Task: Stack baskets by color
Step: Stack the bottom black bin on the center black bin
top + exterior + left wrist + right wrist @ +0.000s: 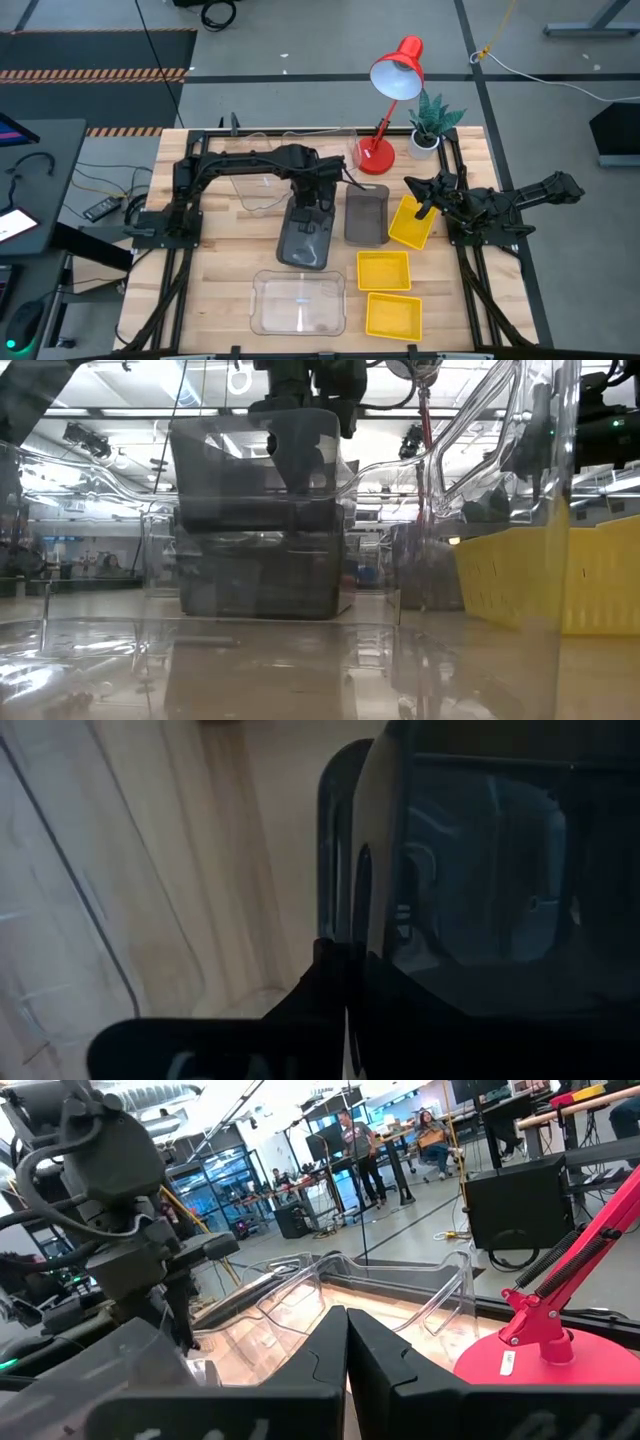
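Note:
My left gripper (315, 197) points down at mid-table, shut on a dark grey basket (305, 238). In the low view this basket (250, 470) shows above a second dark grey shape (260, 575); I cannot tell whether they touch. Another dark grey basket (367, 215) lies to its right. Three yellow baskets (412, 222) (384, 270) (393, 315) lie right of centre. A clear basket (298, 302) sits at the near edge, and more clear ones (265, 170) at the far side. My right gripper (347, 1342) waits shut and level at the right, above the far yellow basket. My left gripper pinches the dark grey basket's far end wall at its rim (345, 890) between its two fingers, one inside the basket and one outside. The fingers come from above, pointing down. The basket's hollow (480, 870) faces up beside them.
A red desk lamp (385, 110) and a small potted plant (430, 125) stand at the far right of the table. The right arm (500, 205) lies along the right edge. Bare wood shows at the near left (215, 290).

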You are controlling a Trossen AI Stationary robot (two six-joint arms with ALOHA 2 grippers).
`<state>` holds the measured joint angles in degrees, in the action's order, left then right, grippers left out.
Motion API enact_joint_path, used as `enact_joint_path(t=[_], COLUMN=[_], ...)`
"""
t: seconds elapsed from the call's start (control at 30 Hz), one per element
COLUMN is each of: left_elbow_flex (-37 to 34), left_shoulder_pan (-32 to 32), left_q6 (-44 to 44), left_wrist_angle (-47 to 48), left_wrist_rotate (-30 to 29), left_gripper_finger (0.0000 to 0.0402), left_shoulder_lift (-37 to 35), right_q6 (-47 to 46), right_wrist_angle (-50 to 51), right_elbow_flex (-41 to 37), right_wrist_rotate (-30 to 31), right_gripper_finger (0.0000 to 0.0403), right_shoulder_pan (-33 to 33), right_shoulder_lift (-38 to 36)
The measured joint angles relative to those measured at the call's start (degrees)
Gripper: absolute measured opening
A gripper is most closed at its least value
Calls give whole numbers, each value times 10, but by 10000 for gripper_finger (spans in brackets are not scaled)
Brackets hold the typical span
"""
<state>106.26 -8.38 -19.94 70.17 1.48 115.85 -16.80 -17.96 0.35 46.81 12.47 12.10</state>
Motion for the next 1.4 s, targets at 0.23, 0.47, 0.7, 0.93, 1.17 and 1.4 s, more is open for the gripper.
enact_joint_path(t=[0.23, 0.47, 0.7, 0.93, 1.17, 1.4], left_elbow_flex=[-14, -17, -17, -17, -17, -16], left_shoulder_pan=[-1, 0, -1, -2, -20, -40], left_q6=[-2, -8, -9, -16, -16, -8], left_wrist_angle=[-21, -22, -27, -26, -24, -19], left_wrist_rotate=[-3, -13, -13, -13, 20, 92], left_gripper_finger=[9, 34, 107, 125, 18, 8], left_shoulder_lift=[4, 4, 4, 4, 4, 4], right_q6=[0, 0, 0, 0, 0, 0], right_wrist_angle=[0, 0, 0, 0, 0, 0], right_elbow_flex=[0, 0, 0, 0, 0, 0], right_wrist_rotate=[0, 0, 0, 0, 0, 0], right_gripper_finger=[12, 12, 12, 12, 12, 12], right_shoulder_pan=[0, 0, 0, 0, 0, 0], right_shoulder_lift=[0, 0, 0, 0, 0, 0])
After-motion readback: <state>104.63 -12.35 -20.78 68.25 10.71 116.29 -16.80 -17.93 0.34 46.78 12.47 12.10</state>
